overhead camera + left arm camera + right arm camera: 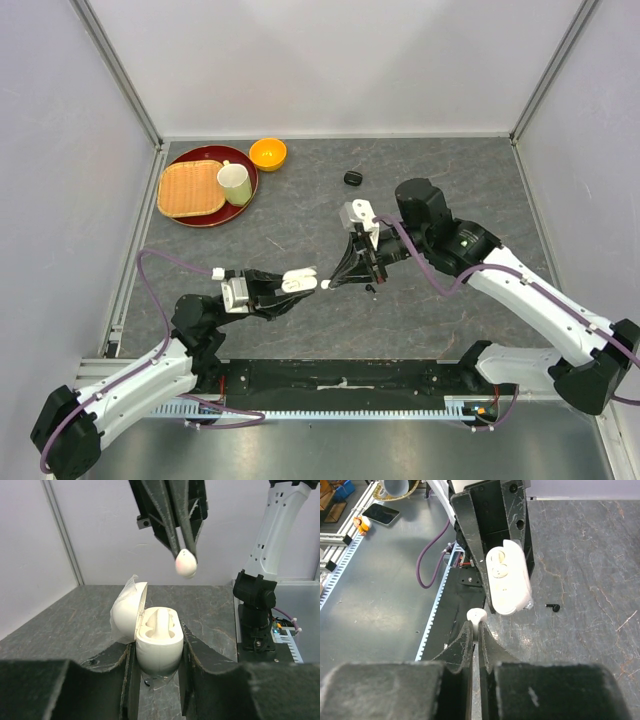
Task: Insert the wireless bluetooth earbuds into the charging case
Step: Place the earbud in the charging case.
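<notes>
An open white charging case [157,642], lid [126,614] tipped back to the left, sits between the pads of my left gripper [157,655], which is shut on it well above the table. My right gripper [478,630] is shut on a white earbud [477,616], whose round head sticks out past the fingertips. In the left wrist view that earbud [186,564] hangs above and just beyond the case's open top, not touching it. From above, the case [298,280] and the earbud [325,285] are close together over mid-table. A black earbud [371,289] lies on the table below them.
A small black case [352,178] sits closed at the back centre. At the back left a red tray [206,218] holds a woven mat [190,188] and a pale cup [235,184], with an orange bowl [267,153] next to it.
</notes>
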Action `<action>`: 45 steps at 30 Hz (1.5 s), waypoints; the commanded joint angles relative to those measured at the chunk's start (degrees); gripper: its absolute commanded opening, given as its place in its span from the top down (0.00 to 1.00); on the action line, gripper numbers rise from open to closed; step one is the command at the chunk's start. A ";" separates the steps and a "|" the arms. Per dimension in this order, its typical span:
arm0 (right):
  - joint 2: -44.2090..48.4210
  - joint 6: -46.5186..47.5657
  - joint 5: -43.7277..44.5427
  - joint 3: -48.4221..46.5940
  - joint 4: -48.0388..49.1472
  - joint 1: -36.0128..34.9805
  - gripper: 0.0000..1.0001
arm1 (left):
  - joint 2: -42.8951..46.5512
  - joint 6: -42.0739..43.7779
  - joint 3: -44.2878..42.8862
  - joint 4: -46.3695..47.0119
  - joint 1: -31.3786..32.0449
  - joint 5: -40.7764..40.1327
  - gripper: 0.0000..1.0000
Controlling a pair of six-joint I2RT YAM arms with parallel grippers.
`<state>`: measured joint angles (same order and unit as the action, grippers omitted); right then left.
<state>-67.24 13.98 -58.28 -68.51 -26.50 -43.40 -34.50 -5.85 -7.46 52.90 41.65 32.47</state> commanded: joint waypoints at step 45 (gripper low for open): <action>-5.18 5.01 11.26 -0.75 5.15 -5.12 0.92 | -3.03 -2.59 -2.82 5.72 0.10 4.71 0.98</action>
<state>-72.29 17.37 -49.15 -69.67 -23.03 -48.62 -38.20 -7.01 -8.95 54.39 41.58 36.07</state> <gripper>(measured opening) 0.072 0.363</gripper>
